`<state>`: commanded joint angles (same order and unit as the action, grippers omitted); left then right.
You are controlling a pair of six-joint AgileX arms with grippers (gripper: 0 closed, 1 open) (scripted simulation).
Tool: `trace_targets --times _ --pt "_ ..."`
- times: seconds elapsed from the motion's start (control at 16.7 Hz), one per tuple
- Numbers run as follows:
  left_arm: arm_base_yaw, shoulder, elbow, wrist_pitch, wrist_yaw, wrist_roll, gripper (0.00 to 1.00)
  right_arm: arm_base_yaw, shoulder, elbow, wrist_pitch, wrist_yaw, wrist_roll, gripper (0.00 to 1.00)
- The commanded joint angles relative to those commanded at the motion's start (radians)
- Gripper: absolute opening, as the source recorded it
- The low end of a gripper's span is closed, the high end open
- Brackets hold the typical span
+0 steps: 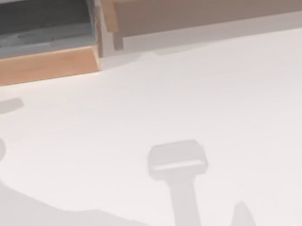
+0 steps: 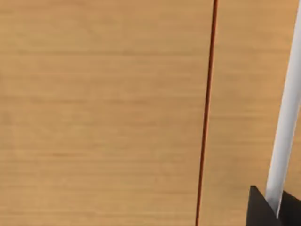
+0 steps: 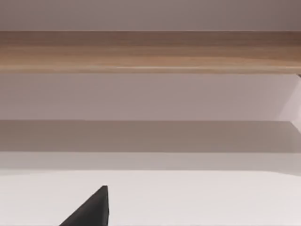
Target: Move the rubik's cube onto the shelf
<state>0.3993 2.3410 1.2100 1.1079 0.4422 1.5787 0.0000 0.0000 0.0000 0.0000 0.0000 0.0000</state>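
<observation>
A plain white counter (image 1: pixel 156 106) filled the top view, lit from above so that soft grey shadows lay across its near part. At its far edge, toward the left, stood a short wooden box (image 1: pixel 41 65) with a grey interior, its light-brown front facing the counter.

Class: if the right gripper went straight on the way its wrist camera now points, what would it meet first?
Probably the shelf. In the right wrist view white table lies ahead, then the shelf's shaded recess and wooden plank top. Nothing stands between as far as the picture shows, though depth is unclear.
</observation>
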Motion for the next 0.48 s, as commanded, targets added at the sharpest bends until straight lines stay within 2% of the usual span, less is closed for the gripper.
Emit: trace_targets --times 0.48 --pt "0.055 -0.103 -0.25 0.123 0.056 0.001 0.0 0.0 0.0 0.0 0.0 0.0 0.0 1.0"
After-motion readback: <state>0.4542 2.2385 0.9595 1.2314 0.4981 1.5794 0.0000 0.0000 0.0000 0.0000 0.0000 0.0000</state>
